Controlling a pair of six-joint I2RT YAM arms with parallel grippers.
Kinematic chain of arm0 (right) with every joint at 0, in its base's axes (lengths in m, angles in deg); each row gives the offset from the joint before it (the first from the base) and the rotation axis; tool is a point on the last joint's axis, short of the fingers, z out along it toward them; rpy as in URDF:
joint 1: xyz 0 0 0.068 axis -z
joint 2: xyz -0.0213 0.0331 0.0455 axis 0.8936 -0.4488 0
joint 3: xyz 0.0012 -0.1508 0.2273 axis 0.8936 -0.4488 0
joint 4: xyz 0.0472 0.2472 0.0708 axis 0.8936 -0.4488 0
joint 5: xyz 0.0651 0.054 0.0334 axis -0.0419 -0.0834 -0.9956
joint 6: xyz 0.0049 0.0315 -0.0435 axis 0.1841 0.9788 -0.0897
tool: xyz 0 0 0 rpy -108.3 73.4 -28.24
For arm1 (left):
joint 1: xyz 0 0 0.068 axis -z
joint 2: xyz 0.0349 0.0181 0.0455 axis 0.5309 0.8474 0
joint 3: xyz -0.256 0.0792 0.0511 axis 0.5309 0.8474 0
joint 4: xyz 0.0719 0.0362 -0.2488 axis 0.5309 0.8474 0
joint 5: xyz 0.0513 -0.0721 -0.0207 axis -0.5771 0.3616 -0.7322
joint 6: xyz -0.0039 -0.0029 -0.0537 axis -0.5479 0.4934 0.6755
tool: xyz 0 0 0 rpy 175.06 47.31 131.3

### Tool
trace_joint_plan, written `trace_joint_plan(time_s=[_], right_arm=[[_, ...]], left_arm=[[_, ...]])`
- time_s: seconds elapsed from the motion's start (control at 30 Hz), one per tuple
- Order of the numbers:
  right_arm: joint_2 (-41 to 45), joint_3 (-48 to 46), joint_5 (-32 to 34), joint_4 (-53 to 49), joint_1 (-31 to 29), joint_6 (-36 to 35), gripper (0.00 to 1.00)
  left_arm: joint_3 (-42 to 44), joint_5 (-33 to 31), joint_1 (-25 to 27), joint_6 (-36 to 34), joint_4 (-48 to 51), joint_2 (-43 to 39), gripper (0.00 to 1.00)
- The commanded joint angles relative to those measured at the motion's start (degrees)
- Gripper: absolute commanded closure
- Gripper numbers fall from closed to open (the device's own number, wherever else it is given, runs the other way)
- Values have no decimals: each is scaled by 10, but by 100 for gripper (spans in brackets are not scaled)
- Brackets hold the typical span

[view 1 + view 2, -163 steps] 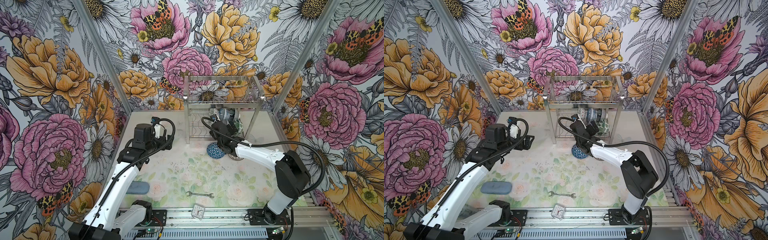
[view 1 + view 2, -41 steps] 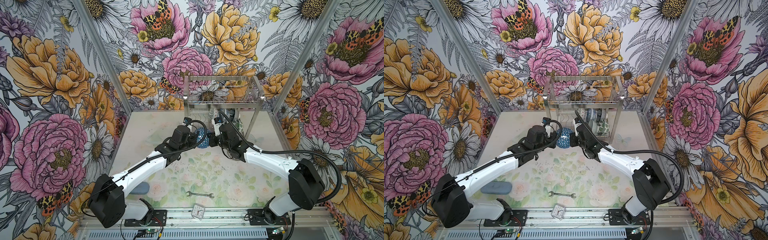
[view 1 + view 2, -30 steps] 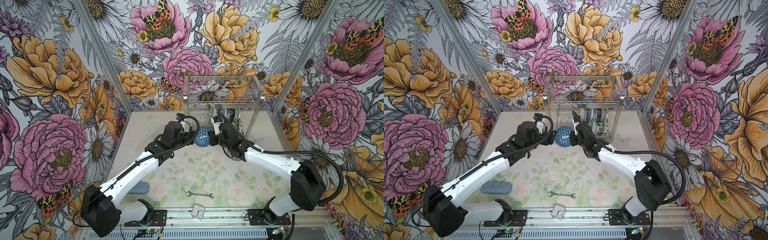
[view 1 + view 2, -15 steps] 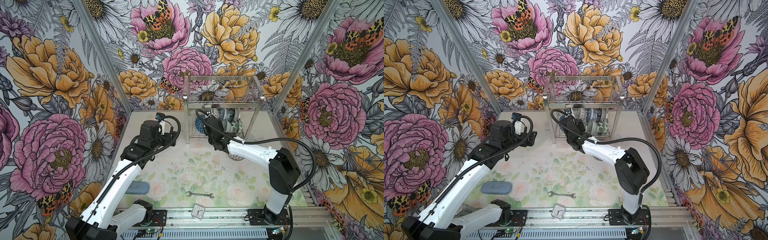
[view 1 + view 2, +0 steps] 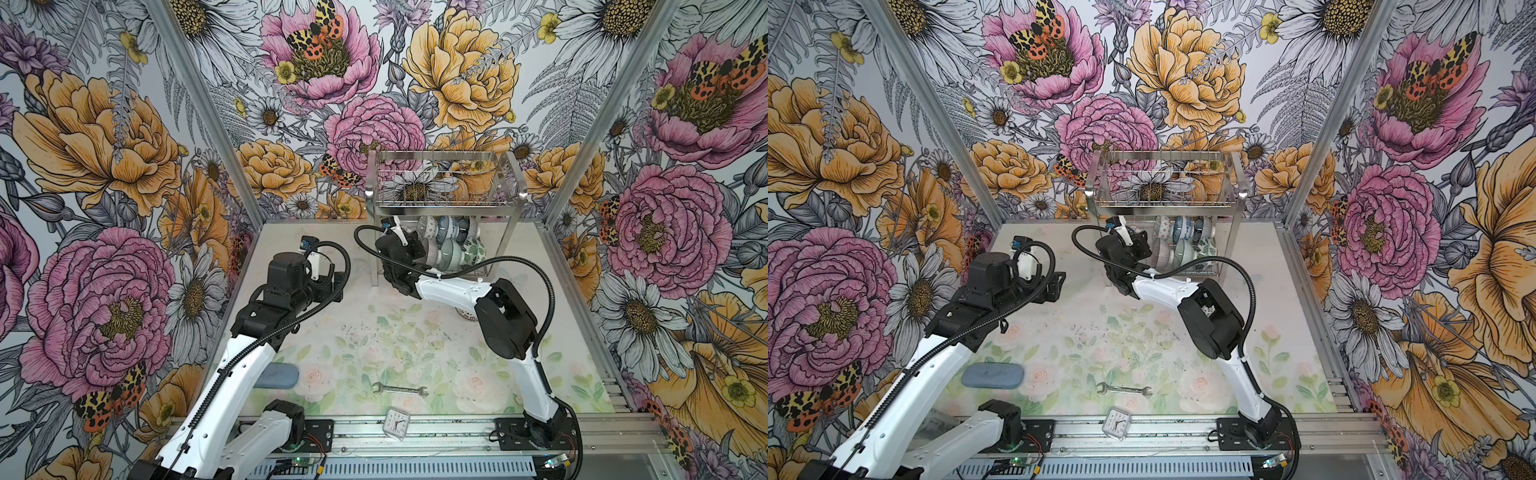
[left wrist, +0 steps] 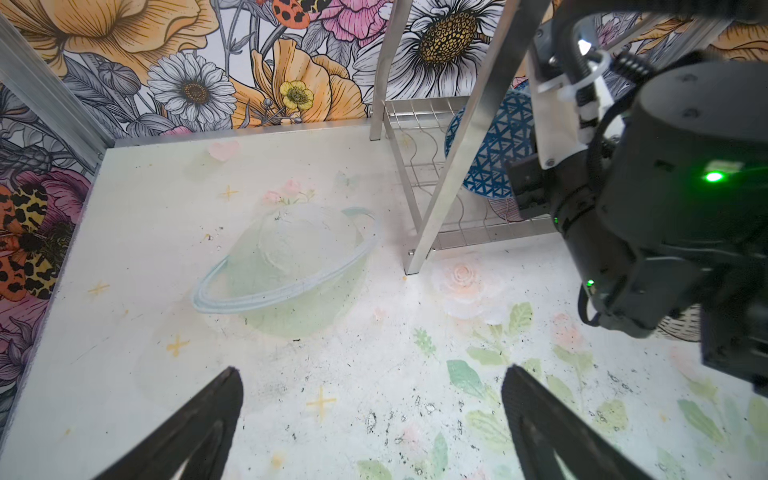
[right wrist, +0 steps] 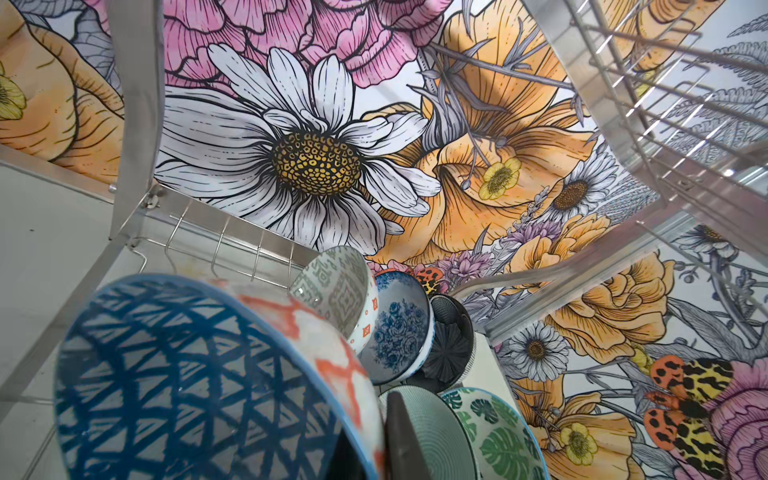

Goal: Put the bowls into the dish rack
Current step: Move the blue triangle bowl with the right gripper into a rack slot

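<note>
Stainless-steel wire formed the dish rack [image 5: 444, 204], which stood at the far edge of the desk [image 5: 374, 340] against the flowered wall [image 5: 374, 124]. Its lower tier of wavy wires carried the bowls [image 5: 451, 241] on edge, in two rows.

In the right wrist view, the far row held a grey patterned bowl [image 7: 336, 291], a blue floral bowl [image 7: 399, 328] and a dark bowl [image 7: 451, 345]. A ribbed pale green bowl [image 7: 428, 436] and a green leaf bowl [image 7: 494, 436] stood nearer the camera.

The right gripper [image 7: 374, 453] reached into the lower tier at the end that lay leftmost in both top views. It was clamped narrow on the rim of a blue lattice bowl [image 7: 187, 374]. That bowl was held on edge, with a red lattice on its outside. Whether it touched the wires could not be told.

The left gripper [image 6: 372, 374] hung over the desk to the left of the rack and apart from it. Its jaws were spread wide and held nothing.

A striped bowl [image 5: 466, 314] lay on the desk under the right arm [image 5: 457, 286], mostly hidden. Near the front edge lay a wrench [image 5: 400, 389] and a small clock [image 5: 396, 423]. A blue-grey pad [image 5: 992, 377] lay towards the left.
</note>
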Motion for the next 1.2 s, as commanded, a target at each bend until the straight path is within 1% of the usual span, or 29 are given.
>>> trace_joint_plan(time_s=[0.0, 0.1, 0.43, 0.53, 0.9, 1.17], right_arm=[[-27, 48, 33, 83, 9, -49, 100], [-55, 72, 35, 104, 24, -70, 100], [-122, 153, 3, 100, 69, -71, 100], [-149, 187, -11, 88, 75, -72, 100], [-261, 351, -32, 26, 88, -79, 100], [-310, 412, -26, 16, 96, -107, 100]], left_arm=[[7, 14, -4, -10, -16, -5, 1], [7, 14, -5, -9, -16, -7, 1], [7, 15, -4, -10, -16, -11, 1], [8, 17, -6, -9, -16, -12, 1], [9, 16, -7, -10, -16, -14, 1], [9, 19, -10, -9, -16, -13, 1]])
